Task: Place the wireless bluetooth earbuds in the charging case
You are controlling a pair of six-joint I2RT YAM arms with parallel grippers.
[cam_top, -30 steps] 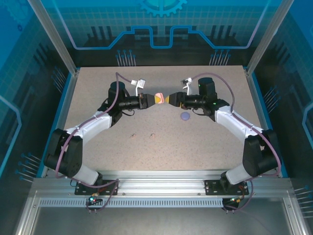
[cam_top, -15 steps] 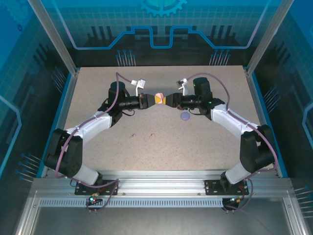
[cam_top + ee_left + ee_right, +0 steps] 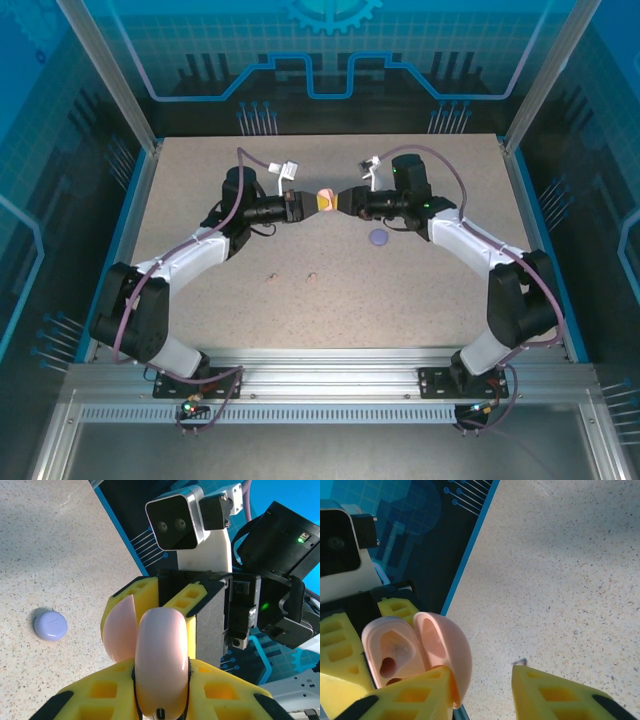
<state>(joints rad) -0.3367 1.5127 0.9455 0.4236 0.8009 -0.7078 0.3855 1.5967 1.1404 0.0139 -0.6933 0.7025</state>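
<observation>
Centrally, our left gripper (image 3: 312, 203) clamps an open pale pink round charging case (image 3: 160, 665); our right gripper (image 3: 482, 680) gapes beside it.

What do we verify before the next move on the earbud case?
1. Pink case clamped in left pincer: ok.
2. Lid swung open: ok.
3. Right pincer open, carrying nothing: ok.
4. Case wells free of earbuds: cannot tell, partly hidden.
5. Two earbuds lying loose on the table, apart from each other: ok.
6. Purple case open: not ok, it looks closed.
</observation>
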